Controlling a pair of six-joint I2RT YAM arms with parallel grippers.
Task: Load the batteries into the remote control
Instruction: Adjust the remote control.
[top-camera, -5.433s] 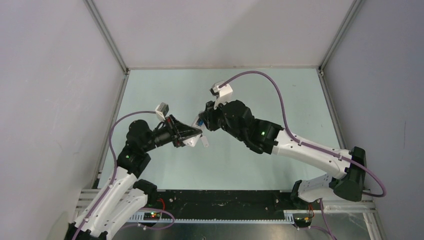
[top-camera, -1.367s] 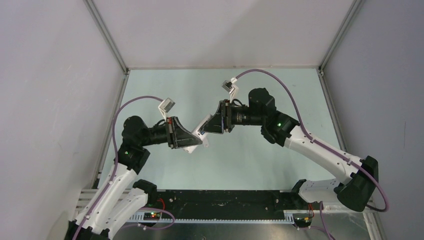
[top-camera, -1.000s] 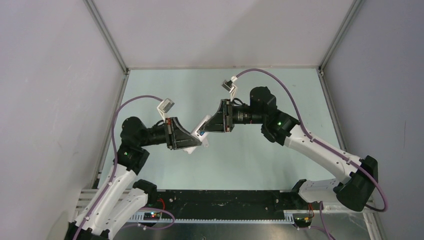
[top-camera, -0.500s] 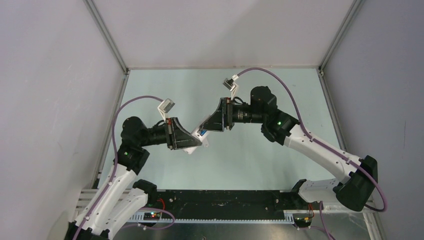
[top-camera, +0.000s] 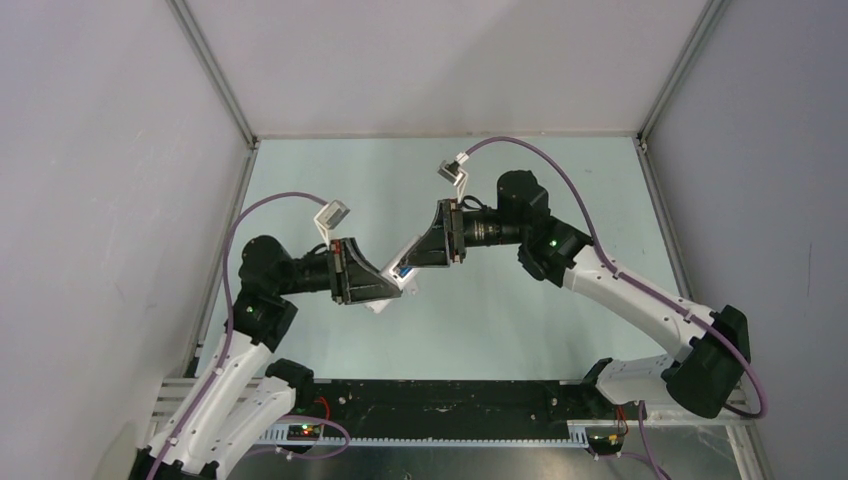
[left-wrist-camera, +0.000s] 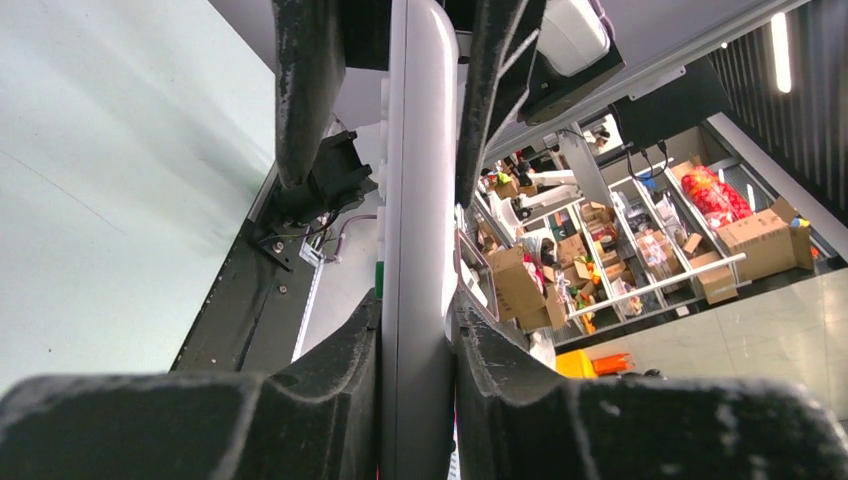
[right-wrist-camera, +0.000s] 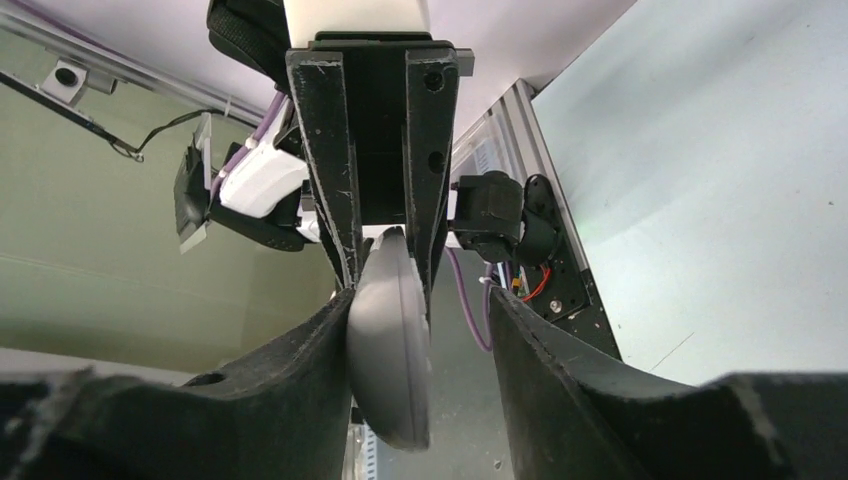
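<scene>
My left claw (top-camera: 396, 289) clenched on slim white plastic remote control (left-wrist-camera: 415, 250), long axis pointing straight at right claw (top-camera: 407, 263), whose grip I cannot tell

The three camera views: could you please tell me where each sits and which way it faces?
Top external: above and behind the robot, looking down at the table; left arm and right arm show.
Left wrist: on the left arm, looking along the left gripper, clamping the remote control.
Right wrist: on the right arm, looking along the right gripper towards the left gripper.
Shared: the wrist views face each other and show both grippers.
</scene>
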